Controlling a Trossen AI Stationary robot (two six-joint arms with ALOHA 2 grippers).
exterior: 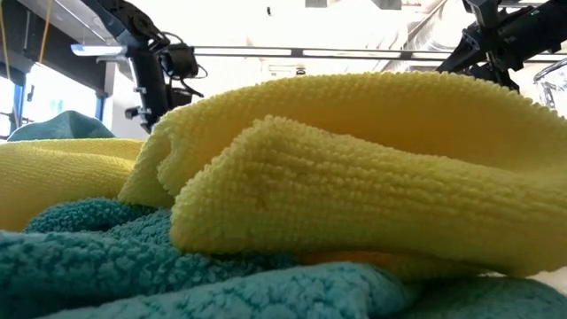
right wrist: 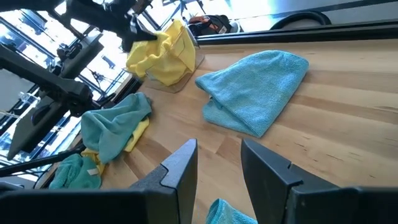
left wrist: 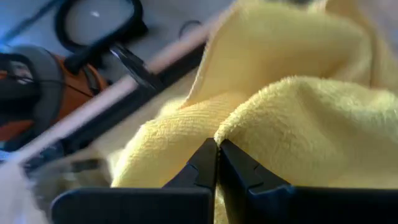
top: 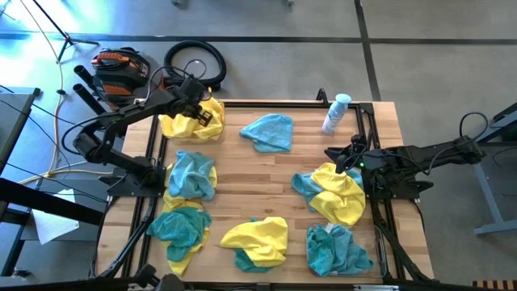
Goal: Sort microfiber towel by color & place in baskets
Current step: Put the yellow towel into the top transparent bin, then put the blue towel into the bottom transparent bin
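Observation:
Yellow and teal-blue microfiber towels lie in heaps on the wooden table (top: 283, 174). My left gripper (top: 199, 107) is at the far left corner, shut on a yellow towel (right wrist: 163, 53) over a clear basket (right wrist: 186, 78) that holds yellow cloth. My right gripper (right wrist: 217, 146) is open and empty at the right, near a yellow-and-teal heap (top: 335, 192), facing a lone teal towel (right wrist: 255, 90). A second basket does not show clearly. My left gripper pinches a bunched fold of the yellow towel (left wrist: 242, 121) between its two shut fingers (left wrist: 202, 165). In the right wrist view the towel hangs slack below the gripper, its lower part inside the basket. One layer or several, I cannot tell.
A white-and-blue spray bottle (top: 336, 113) stands at the far right. More heaps: teal over yellow at the left (top: 191, 175), teal near left (top: 182, 230), yellow over teal near the middle (top: 257, 241), teal near right (top: 338, 249). A vacuum (top: 119, 69) lies beyond the table.

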